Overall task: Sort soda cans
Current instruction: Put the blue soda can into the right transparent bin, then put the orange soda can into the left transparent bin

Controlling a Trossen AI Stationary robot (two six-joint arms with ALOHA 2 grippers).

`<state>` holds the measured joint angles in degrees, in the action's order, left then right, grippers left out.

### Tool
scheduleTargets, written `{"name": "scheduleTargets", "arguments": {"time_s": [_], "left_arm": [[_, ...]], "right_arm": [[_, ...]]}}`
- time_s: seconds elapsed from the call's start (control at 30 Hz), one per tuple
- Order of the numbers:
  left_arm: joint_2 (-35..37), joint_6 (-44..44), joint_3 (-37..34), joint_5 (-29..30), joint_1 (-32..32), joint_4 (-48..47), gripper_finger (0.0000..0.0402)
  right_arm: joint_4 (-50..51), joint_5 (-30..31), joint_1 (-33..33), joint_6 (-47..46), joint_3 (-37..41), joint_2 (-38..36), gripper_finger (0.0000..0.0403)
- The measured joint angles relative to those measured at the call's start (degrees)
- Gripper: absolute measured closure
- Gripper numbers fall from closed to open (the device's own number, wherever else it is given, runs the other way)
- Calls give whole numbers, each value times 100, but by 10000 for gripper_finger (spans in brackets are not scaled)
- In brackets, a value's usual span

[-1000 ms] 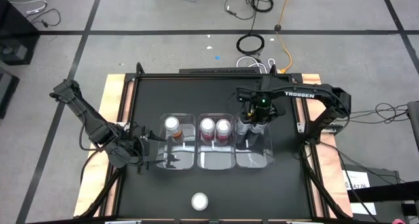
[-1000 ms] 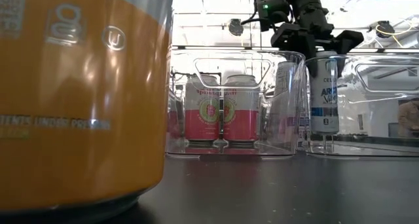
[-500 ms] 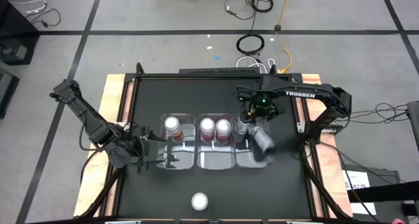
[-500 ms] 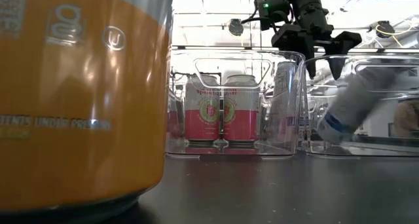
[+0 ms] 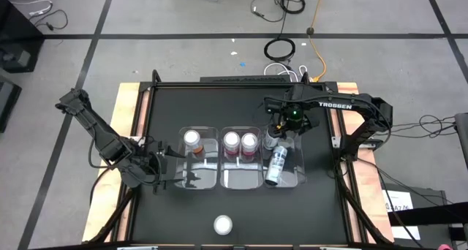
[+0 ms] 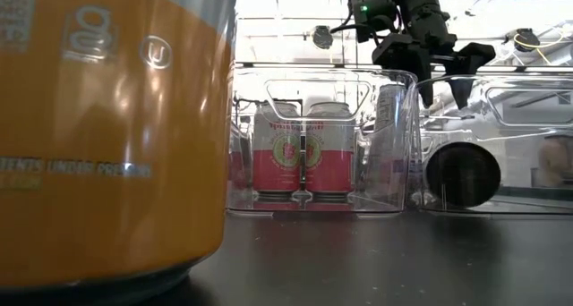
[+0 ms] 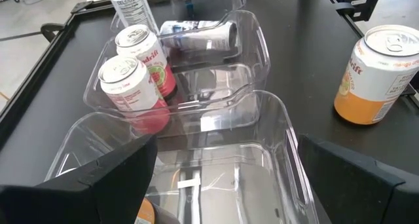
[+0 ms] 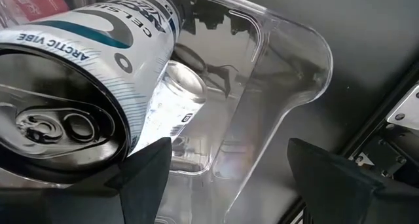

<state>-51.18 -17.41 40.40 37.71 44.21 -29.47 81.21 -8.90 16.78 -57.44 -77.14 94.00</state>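
Tipped over since a second ago, the silver can (image 5: 277, 164) now lies flat in the right bin (image 5: 297, 178), right of centre; the right gripper (image 5: 285, 131) hangs above, fingers wide, while the left gripper (image 5: 167, 173) waits spread lower left. Needs righting, I'd say.

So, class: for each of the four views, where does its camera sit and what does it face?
High: overhead, looking straight down; both arms show.
Low: at table height, looking level past an orange can; right gripper hangs above.
Left wrist: over the bins, its own dark fingers below.
Right wrist: above the right bin, beside an upright silver can.
Shared: the toppled silver can shows in all.
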Motion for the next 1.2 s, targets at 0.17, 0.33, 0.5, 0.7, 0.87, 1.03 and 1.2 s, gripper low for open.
{"name": "scheduleTargets", "arguments": {"time_s": [0.17, 0.33, 0.5, 0.7, 0.87, 1.03, 1.2], "left_arm": [[0, -3, 0, 0, 1, 0, 22], [0, -11, 0, 0, 1, 2, 22], [-1, -26, 0, 0, 1, 48, 22], [-2, -26, 0, 0, 1, 84, 22], [-2, -364, 0, 0, 2, 428, 22], [-2, -1116, 0, 31, 0, 784, 22], [-2, -1211, 0, 56, -5, 1072, 22]], "right_arm": [[-31, 39, -43, 124, 7, -79, 105], [-84, 380, -232, -183, 46, -493, 105], [-29, 390, -690, -647, 26, -1121, 105], [-61, 1165, -1767, -1536, 17, -1654, 105], [-556, 2197, -3018, -1816, 17, -1769, 105], [-1497, 3062, -4125, -1596, 13, -1603, 105], [-2646, 4274, -4962, -1057, 7, -1282, 105]]}}
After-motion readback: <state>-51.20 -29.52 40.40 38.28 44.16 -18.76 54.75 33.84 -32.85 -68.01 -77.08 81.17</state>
